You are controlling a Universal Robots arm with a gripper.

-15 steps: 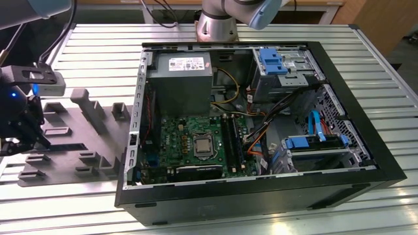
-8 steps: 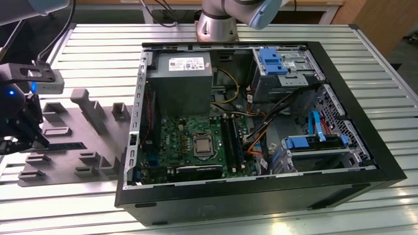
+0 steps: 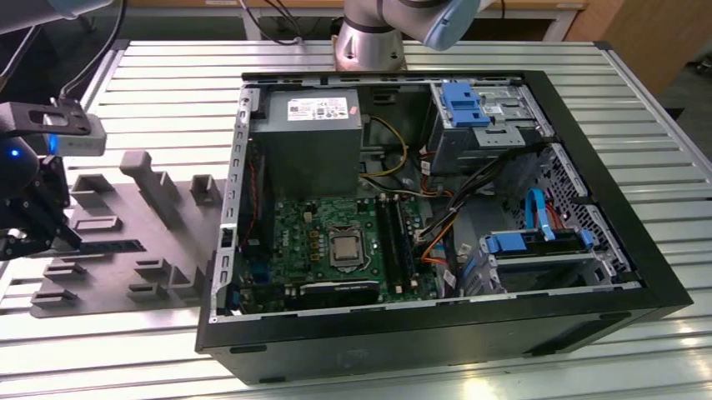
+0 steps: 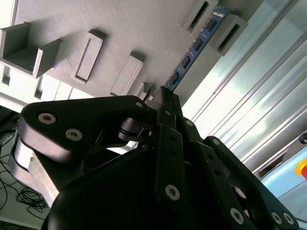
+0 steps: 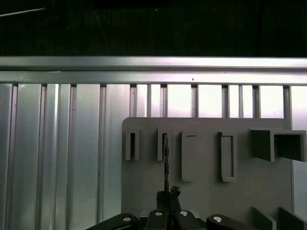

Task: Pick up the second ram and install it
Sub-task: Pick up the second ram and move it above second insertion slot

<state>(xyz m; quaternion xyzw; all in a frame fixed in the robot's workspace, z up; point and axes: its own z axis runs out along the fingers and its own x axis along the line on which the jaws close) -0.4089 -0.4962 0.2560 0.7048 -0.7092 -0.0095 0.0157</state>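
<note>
An open computer case [image 3: 445, 342] lies on its side on a slatted metal table [image 3: 167, 83]. Inside it are a green motherboard [image 3: 295, 229], a grey power-supply box [image 3: 312, 146], blue drive brackets [image 3: 468, 104] and loose cables [image 3: 445, 225]. Between the case and the table edge at the exterior view's left lies a grey holder tray [image 3: 167, 275] with raised blocks and slots.

The second wrist view gives the clearest look at the task's part: the second ram [image 4: 194, 48], a thin blue stick with dark chips, is held by the gripper above the tray, near the tray's edge. The black gripper [image 4: 164, 98] has its fingers drawn narrow and pinched on the near end of the stick.

In the first wrist view the same stick appears edge-on as a thin dark line running from above a tray slot to the fingertips.

In the exterior view the gripper is partly cut off at the picture's left edge, and the stick there is only a dark strip, hard to make out.
</note>
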